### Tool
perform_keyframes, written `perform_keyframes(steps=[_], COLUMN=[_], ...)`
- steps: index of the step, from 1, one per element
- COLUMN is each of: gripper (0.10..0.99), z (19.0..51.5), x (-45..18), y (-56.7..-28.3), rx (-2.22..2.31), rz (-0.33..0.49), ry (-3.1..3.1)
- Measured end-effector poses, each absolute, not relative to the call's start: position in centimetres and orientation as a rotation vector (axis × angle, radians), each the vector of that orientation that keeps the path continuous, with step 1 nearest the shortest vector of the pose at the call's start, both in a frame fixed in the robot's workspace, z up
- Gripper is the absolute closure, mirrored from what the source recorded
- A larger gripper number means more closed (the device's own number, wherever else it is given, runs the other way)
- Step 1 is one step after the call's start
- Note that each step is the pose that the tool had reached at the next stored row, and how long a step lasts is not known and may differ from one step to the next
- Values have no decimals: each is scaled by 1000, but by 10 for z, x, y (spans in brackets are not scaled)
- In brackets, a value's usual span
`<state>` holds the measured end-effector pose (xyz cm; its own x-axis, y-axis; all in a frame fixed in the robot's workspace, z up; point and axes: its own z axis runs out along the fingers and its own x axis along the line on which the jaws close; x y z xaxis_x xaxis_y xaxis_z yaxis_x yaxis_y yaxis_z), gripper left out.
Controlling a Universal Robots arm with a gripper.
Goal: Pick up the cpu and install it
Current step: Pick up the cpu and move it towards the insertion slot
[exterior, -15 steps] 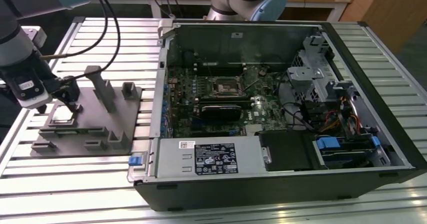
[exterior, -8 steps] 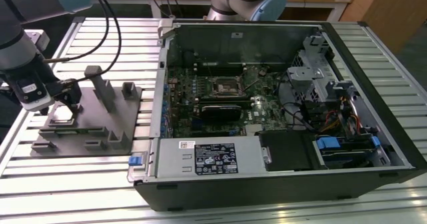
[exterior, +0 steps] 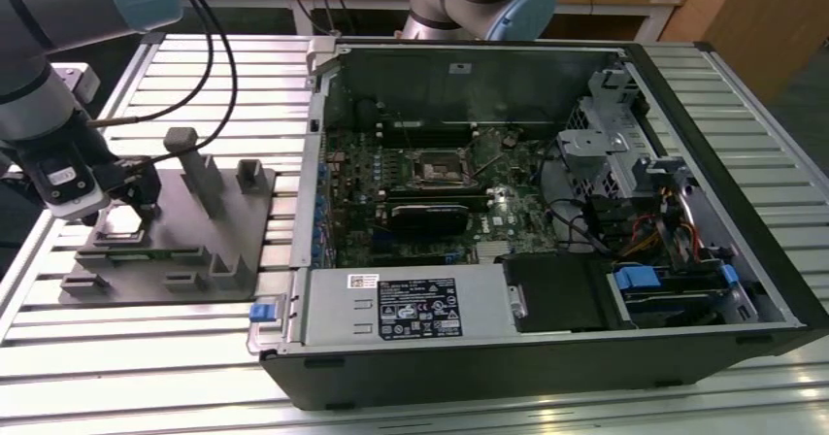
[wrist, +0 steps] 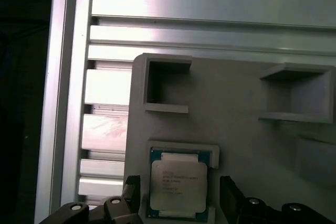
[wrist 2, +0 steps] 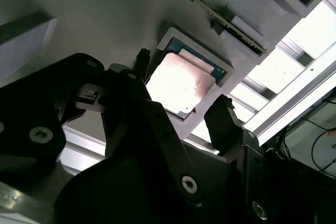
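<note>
While the cpu [wrist: 177, 186] lies flat in its square recess on the grey fixture plate [wrist: 236, 93] atop the slatted surface [wrist: 210, 3], the pincer [wrist 2: 182, 83] hangs over it, fingers [wrist 2: 223, 119] apart, one beside each edge.

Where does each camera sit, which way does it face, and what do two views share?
Exterior view: off the arm, looking down on the computer case and grey fixture; arm at the exterior view's left.
First wrist view: on the wrist, facing down on the cpu; open jaws flank it.
Second wrist view: on the wrist, angled past the jaws at the cpu.
Shared: both wrist views show the cpu in the fixture.
</note>
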<state>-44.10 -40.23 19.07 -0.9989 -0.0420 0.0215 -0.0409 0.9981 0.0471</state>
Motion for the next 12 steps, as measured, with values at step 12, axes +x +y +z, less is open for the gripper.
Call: perform_keyframes(steps=[12], gripper=[467], z=[184], x=[-443], y=[-400], rx=[65], rz=[-73], ry=[-3118])
